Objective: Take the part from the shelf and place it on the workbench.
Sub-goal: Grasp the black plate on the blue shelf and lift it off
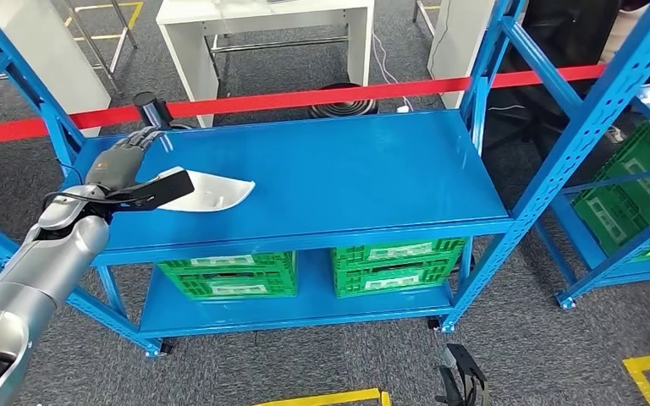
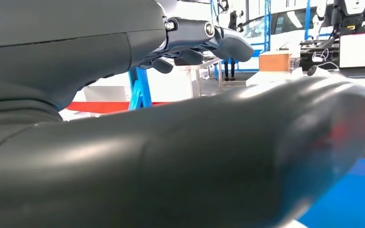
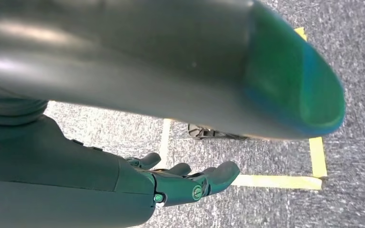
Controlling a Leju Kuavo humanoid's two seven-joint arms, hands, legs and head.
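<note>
The white curved part [image 1: 212, 193] lies flat on the blue top shelf [image 1: 372, 169], near its left end. My left hand [image 1: 127, 166] hovers over the part's left end, its wrist's black camera bracket stretched across the white surface and its fingers [image 1: 146, 138] pointing toward the back edge. In the left wrist view the thumb [image 2: 209, 156] and the fingers [image 2: 204, 40] stand well apart with nothing between them. Low beside my body hangs my right hand [image 3: 180, 183], fingers loosely spread over the grey floor and holding nothing; it also appears at the head view's lower edge [image 1: 461, 382].
Green crates [image 1: 228, 275] [image 1: 396, 264] fill the lower shelf. Blue uprights [image 1: 559, 152] frame the shelf, and another rack with green crates [image 1: 635, 194] stands to the right. Red barrier tape [image 1: 322, 95] runs behind, with a white table [image 1: 262, 25] beyond it. Yellow floor lines [image 3: 275, 180] mark the carpet.
</note>
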